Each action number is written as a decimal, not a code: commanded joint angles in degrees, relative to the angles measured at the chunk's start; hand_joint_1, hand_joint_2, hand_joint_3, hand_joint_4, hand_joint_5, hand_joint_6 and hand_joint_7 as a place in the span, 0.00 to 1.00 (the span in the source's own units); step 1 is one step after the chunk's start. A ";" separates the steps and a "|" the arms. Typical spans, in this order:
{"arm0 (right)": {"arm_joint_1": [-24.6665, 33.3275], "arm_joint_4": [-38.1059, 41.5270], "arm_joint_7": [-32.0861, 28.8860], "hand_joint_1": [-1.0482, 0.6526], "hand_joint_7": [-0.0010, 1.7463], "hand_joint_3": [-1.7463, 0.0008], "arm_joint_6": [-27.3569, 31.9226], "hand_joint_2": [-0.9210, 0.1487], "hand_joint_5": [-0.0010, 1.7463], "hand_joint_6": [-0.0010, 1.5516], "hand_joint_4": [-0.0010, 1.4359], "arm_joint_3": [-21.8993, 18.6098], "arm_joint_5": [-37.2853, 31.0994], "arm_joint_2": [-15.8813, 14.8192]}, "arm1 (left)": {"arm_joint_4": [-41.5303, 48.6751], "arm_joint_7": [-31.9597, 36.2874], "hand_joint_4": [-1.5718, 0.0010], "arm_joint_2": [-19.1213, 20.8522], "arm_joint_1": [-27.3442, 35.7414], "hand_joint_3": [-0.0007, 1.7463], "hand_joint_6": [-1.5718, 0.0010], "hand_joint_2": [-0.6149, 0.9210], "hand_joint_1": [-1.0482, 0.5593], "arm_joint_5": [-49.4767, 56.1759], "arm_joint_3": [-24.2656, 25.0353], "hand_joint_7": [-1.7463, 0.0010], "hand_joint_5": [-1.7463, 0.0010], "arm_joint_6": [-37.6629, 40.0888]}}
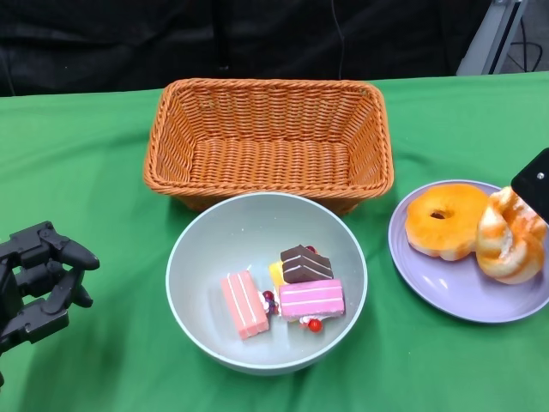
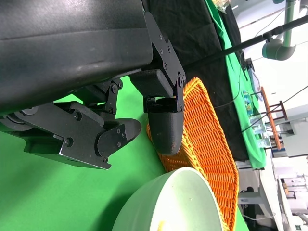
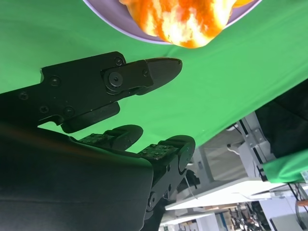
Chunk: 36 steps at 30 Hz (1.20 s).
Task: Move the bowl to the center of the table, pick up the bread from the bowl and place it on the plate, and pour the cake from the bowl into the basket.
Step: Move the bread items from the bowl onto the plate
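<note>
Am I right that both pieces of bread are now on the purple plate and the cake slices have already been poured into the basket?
Not quite. The head view shows both bread pieces on the purple plate, but the cake slices still lie in the bowl; the basket holds nothing.

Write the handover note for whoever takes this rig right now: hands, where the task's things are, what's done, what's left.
Left hand: holds nothing, fingers loosely curled, hovering at the table's left, apart from the bowl.
Right hand: empty, fingers apart, beside the plate; only its edge shows in the head view.
The bowl sits mid-table, in front of the basket, which has nothing in it.
Done: bowl centred; bread lies on the plate next to a donut.
Left: the cake pieces are in the bowl. Grasp the bowl and pour them into the basket.
</note>
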 commanded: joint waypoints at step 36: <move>41.36 -55.86 17.98 0.50 0.26 0.81 -13.62 0.02 0.63 0.56 0.46 -13.87 52.21 19.59 | 2.35 0.07 0.53 1.04 -0.90 0.47 0.50 0.87 0.67 1.01 0.36 0.32 0.14 -1.85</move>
